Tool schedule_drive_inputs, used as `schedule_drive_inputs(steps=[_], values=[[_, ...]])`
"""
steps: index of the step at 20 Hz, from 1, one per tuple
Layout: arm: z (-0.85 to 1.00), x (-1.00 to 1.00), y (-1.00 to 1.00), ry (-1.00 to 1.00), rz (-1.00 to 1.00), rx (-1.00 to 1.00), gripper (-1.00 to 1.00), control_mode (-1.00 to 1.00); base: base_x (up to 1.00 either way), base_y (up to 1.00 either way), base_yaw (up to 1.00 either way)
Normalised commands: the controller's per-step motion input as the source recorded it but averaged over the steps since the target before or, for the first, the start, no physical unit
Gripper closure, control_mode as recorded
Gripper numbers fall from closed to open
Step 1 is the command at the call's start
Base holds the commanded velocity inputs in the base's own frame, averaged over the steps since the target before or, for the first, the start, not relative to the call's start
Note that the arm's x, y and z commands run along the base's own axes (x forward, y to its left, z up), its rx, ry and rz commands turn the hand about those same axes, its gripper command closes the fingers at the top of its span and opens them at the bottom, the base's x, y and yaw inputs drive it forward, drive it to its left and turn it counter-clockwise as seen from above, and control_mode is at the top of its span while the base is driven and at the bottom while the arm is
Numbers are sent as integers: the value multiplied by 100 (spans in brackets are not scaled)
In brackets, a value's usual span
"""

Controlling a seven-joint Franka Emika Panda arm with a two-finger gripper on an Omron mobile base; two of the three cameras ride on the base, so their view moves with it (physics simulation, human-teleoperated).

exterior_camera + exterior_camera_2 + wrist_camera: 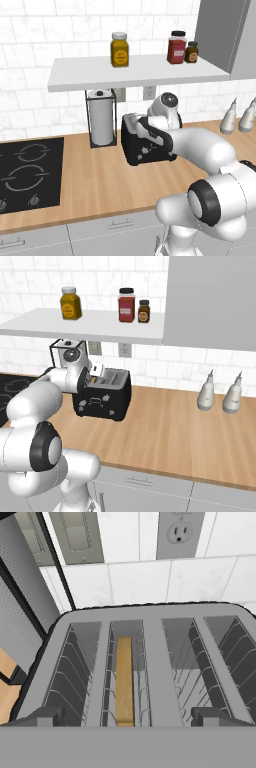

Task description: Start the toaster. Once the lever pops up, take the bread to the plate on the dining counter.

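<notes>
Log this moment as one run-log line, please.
stage: pre-start | pincer: open, above toaster slots | bread: upright in a slot | toaster: on wood counter

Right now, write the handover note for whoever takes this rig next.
Gripper: open, holding nothing, poised just above the toaster's top, looking down into the slots.
Toaster: on the wood counter, beside the paper towel holder.
Bread: one slice standing on edge in the second slot from the left, seen from the hand view; the other slots hold nothing.
Done: the arm is at the toaster. Whether the lever has been pushed down, I cannot tell.
Left: start the toaster if not started, wait for the pop, lift the bread out, carry it to the plate on the dining counter.
</notes>
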Motion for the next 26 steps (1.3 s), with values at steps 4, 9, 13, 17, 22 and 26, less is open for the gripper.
schedule_drive_inputs(steps=[4,9,13,17,22,26], values=[[0,0,0,0,0,0,-100,-100,0,0,0],[0,0,0,0,0,0,-100,-100,0,0,0],[0,0,0,0,0,0,-100,-100,0,0,0],[0,0,0,0,0,0,-100,-100,0,0,0],[0,0,0,0,0,0,-100,-100,0,0,0],[0,0,0,0,0,0,-100,-100,0,0,0]])
